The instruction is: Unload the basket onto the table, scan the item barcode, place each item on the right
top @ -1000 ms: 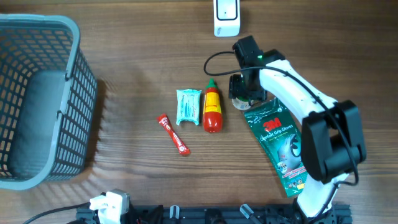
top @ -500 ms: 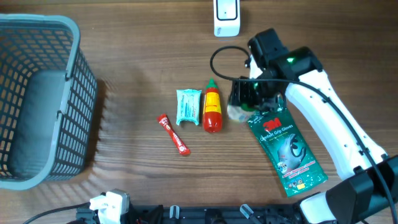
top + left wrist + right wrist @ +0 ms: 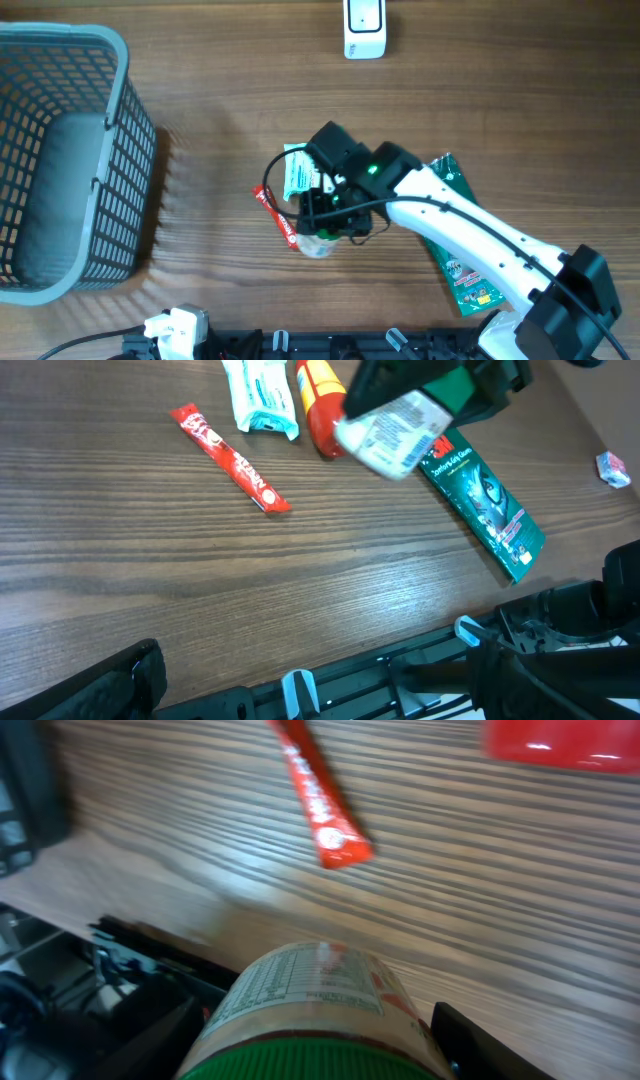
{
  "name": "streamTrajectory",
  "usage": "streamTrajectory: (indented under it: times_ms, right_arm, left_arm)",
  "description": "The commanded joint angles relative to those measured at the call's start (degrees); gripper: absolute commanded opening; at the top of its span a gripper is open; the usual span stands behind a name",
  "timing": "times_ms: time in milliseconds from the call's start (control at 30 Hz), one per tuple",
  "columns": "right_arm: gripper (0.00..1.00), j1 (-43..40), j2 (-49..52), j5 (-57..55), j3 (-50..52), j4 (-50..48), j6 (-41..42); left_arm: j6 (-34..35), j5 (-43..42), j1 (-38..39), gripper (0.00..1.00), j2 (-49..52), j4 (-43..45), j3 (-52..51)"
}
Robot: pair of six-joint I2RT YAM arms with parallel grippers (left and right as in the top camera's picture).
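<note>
The item is a small jar (image 3: pixel 318 243) with a green lid and a printed label. My right gripper (image 3: pixel 327 222) is shut on it and holds it above the table's front centre, over the red stick packet (image 3: pixel 278 216). In the right wrist view the jar (image 3: pixel 315 1005) fills the space between the two fingers of the right gripper (image 3: pixel 315 1045). From the left wrist the jar (image 3: pixel 395 432) hangs tilted with its label's white print panel facing that camera; I cannot make out a barcode. My left gripper (image 3: pixel 330 670) stands wide open and empty by the front rail.
A white device (image 3: pixel 363 28) stands at the back edge. A teal packet (image 3: pixel 300 170), a red sauce bottle (image 3: pixel 318 400) and a green glove pack (image 3: pixel 465 275) lie mid-table. A grey wire basket (image 3: pixel 60 160) fills the left side.
The right arm has swung from the back right, beside the glove pack, forward and left to the front centre, carrying the jar with it. The left gripper has not moved.
</note>
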State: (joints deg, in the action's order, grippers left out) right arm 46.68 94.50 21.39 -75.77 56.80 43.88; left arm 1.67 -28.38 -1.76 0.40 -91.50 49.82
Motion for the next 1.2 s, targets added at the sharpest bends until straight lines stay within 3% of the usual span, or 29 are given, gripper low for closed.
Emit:
streamTrajectory:
  times_ms: [0, 967, 1167]
  right_arm:
    - [0.53, 2.43, -0.63, 1.01, 0.04, -2.56, 4.76]
    - [0.52, 2.32, -0.63, 1.22, 0.04, -2.05, 3.39]
    - [0.51, -0.37, -0.63, 1.49, 0.04, 2.73, 2.36]
  left_arm:
    - [0.13, -0.07, 0.04, 1.00, -0.13, 0.13, 0.00]
    - [0.13, -0.07, 0.04, 1.00, -0.13, 0.13, 0.00]
    - [0.13, -0.07, 0.04, 1.00, -0.13, 0.13, 0.00]
